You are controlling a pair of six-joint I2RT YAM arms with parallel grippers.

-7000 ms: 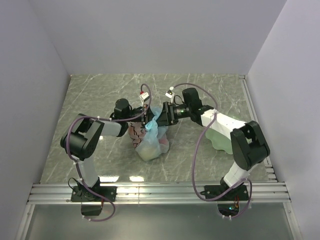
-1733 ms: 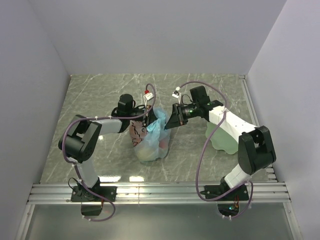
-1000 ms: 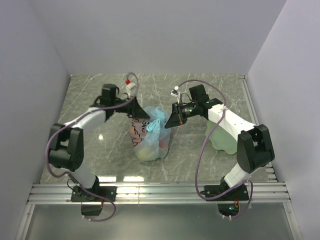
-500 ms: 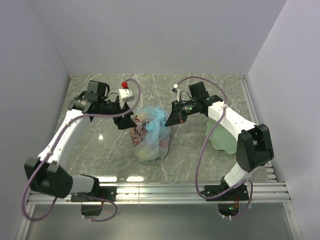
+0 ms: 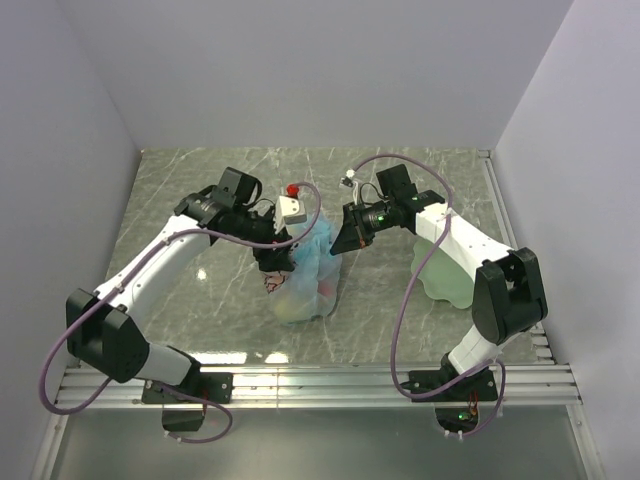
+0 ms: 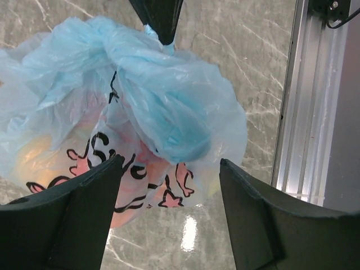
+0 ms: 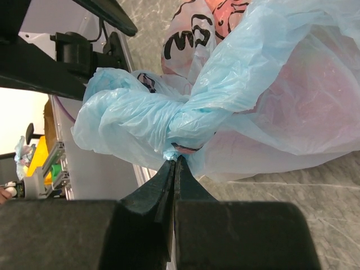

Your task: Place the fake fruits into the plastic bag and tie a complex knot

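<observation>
The plastic bag [image 5: 303, 278] stands on the marble table, light blue with pink and dark print. The fake fruits [image 5: 298, 297] show through it as orange and pink shapes. In the left wrist view the bag [image 6: 169, 95] fills the frame, with a fruit [image 6: 34, 160] glowing orange inside. My left gripper [image 6: 171, 163] hangs open just above the bag, its fingers [image 6: 90, 208] astride the bulging side without touching. My right gripper [image 7: 174, 158] is shut on a twisted blue tail of the bag, just below the knot [image 7: 188, 121]. From above, the right gripper [image 5: 336, 246] is at the bag's right top and the left gripper [image 5: 275, 262] over its left side.
A pale green wavy-edged plate [image 5: 441, 276] lies right of the bag, partly under the right arm. An aluminium rail [image 5: 320, 384] runs along the table's near edge, and white walls close in the other three sides.
My left gripper let go of the bag and opened wide. Its arm swung out to the left and has come back over the bag's left side. The right gripper closed on the bag's tail.
</observation>
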